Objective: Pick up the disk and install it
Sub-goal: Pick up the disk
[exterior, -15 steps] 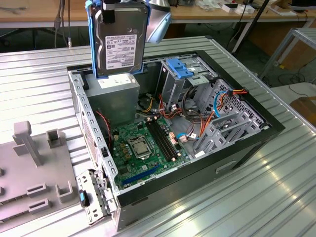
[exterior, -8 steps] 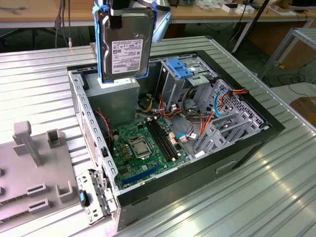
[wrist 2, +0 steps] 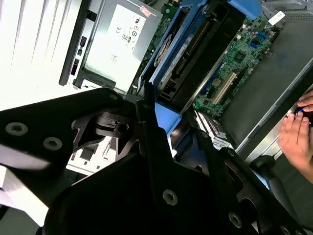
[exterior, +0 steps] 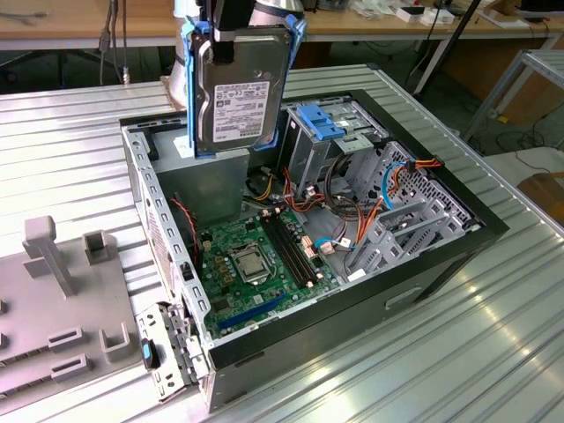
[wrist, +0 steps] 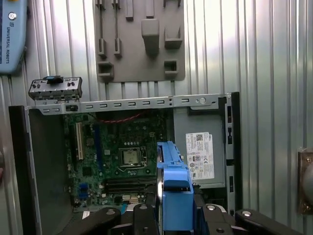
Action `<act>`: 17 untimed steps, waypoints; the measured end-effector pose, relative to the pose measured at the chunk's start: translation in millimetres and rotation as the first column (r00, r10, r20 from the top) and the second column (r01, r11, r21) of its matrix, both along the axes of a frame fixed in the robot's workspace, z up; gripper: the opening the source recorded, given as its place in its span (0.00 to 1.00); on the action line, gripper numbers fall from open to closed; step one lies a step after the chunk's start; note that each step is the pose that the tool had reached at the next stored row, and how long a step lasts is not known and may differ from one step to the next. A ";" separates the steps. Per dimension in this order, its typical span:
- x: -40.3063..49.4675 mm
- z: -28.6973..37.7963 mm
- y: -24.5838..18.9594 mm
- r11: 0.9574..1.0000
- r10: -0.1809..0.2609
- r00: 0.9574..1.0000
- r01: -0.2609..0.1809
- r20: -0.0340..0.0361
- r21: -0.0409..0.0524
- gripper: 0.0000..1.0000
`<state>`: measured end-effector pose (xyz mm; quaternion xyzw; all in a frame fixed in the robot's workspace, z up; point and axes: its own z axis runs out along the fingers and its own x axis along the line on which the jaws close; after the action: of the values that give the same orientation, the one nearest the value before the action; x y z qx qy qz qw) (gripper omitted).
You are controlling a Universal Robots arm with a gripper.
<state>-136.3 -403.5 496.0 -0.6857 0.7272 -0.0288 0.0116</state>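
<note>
Gripper (exterior: 231,40): closed on the disk (exterior: 240,97) and carrying it clear of all surfaces. The grip is at the upper end of the drive. In the first wrist view the black fingers (wrist: 146,223) sit on either side of the disk's bright blue carrier (wrist: 173,196), pressed against it.

Disk: held on edge, upright, hanging down from the fingers. Its white-labelled metal face shows in the exterior view, with the blue carrier framing it on both long sides. In the second wrist view its connector edge (wrist 2: 195,54) points away from the fingers, towards the machine.

Below the fingers: an open computer case (exterior: 458,233) lying on its side on a ribbed metal table (exterior: 423,352). The disk's lower edge hangs above the grey power supply (exterior: 207,185), apart from it. The green motherboard (exterior: 225,256) with its processor socket (exterior: 249,263) lies lower and nearer the camera than the fingers.

Beside the fingers, towards the exterior view's right: the drive cage, topped by a lighter-blue slatted bracket (exterior: 322,119). It is near the disk, not touching.

Further from the fingers, outside the case: a grey fixture plate (exterior: 53,308) rests on the table at the exterior view's left.

A person's hand (wrist 2: 297,134) rests at the case's edge in the second wrist view, well apart from the fingers.
</note>
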 end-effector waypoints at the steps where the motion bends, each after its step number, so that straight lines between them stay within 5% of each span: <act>1: 7.6 -0.7 0.0 1.000 -0.001 1.000 0.001 0.000 -0.001 0.36; 4: 22.0 -1.8 -0.3 1.000 -0.003 1.000 0.003 0.000 -0.002 0.36; 15: 28.1 -3.4 -30.5 1.000 -0.005 1.000 0.005 0.000 -0.006 0.36; 17: 29.4 -3.6 -33.2 1.000 -0.005 1.000 0.005 0.000 -0.009 0.36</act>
<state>-107.0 -436.8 492.4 -0.6840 0.7288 -0.0320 0.0086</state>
